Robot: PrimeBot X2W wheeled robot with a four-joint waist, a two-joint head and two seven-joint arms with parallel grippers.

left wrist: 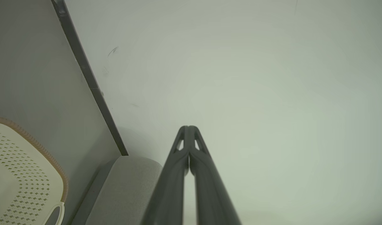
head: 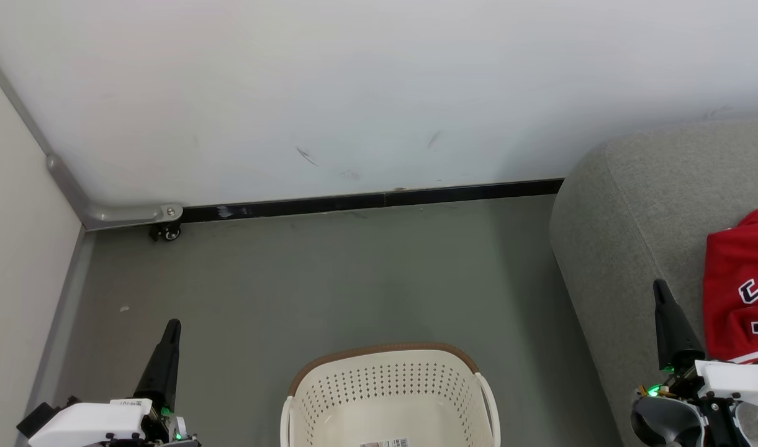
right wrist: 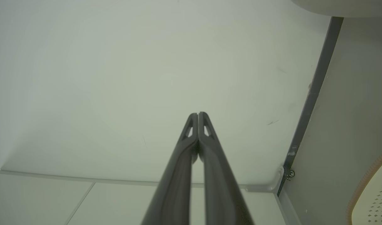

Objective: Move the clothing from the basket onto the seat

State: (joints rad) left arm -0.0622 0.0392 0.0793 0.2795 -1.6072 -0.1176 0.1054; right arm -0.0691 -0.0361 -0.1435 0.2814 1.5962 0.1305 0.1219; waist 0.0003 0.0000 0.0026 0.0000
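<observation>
The cream basket (head: 388,366) with its brown rim stands on the floor at the bottom middle; what I see of its inside holds no fabric, just a label on the bottom. Red clothing (head: 742,279) with dark white-edged lettering lies on the grey seat (head: 633,211) at the right edge. My left gripper (head: 172,326) is shut and empty at the lower left, left of the basket. My right gripper (head: 660,285) is shut and empty over the seat, just left of the clothing. In the wrist views both grippers (left wrist: 188,127) (right wrist: 198,114) point at the white wall with fingertips together.
A white wall (head: 354,93) with a black baseboard (head: 379,200) closes the back. A pale panel (head: 18,248) with a grey metal foot and small caster (head: 166,232) stands at the left. Grey floor (head: 323,279) lies open between basket and wall.
</observation>
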